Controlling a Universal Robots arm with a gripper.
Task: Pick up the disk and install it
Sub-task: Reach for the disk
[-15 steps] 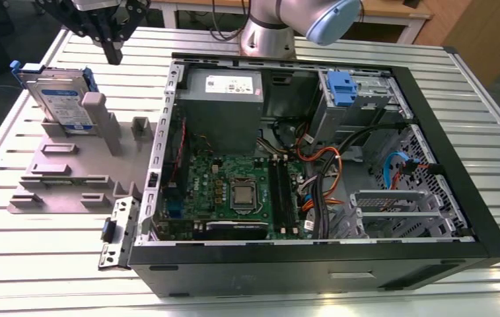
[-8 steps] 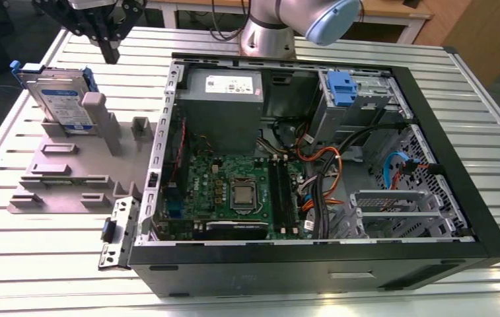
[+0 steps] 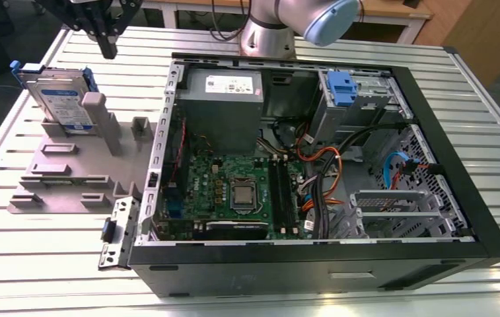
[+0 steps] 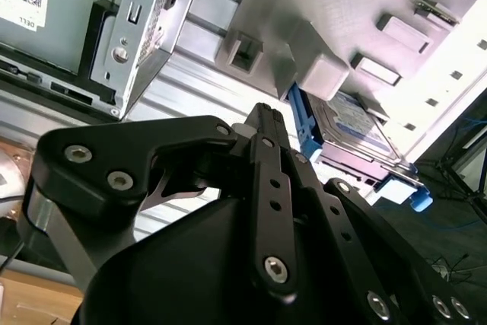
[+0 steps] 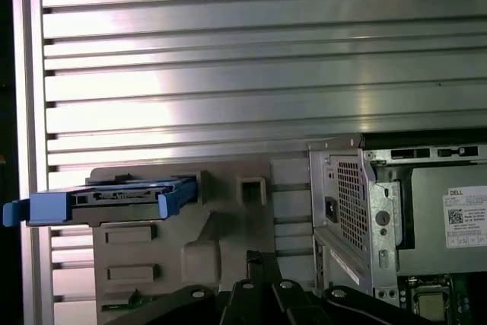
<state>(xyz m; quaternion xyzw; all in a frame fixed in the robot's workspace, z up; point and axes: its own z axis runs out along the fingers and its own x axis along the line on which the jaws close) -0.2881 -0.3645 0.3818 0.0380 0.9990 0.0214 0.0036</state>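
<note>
Disk (image 3: 59,99) upright in holder (image 3: 78,170), exterior view's left of computer case (image 3: 276,265); end effector (image 3: 107,51) above.

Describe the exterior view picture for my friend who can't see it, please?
A robot gripper hangs above a grey holder where the disk, with its blue frame, stands on edge, untouched, at the exterior view's left. Beside it on the slatted metal table lies an open computer case showing its green circuit board.
</note>
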